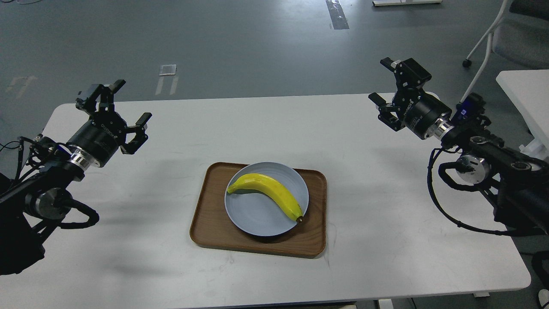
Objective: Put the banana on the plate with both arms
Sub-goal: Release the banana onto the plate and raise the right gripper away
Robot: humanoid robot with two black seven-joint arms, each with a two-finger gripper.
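The yellow banana (268, 193) lies curved across the pale blue-grey plate (257, 219), its dark tip at the plate's right rim. The plate rests on a brown wood-grain tray (210, 227) in the middle of the white table. My left gripper (116, 103) is open and empty, held above the table's far left, well away from the plate. My right gripper (394, 92) is open and empty, held above the table's far right, also well away from the plate.
The white table (386, 240) runs across the view, its front edge near the bottom. Grey floor lies beyond its far edge. A chair (506, 38) and a second white table (521, 86) stand at the far right.
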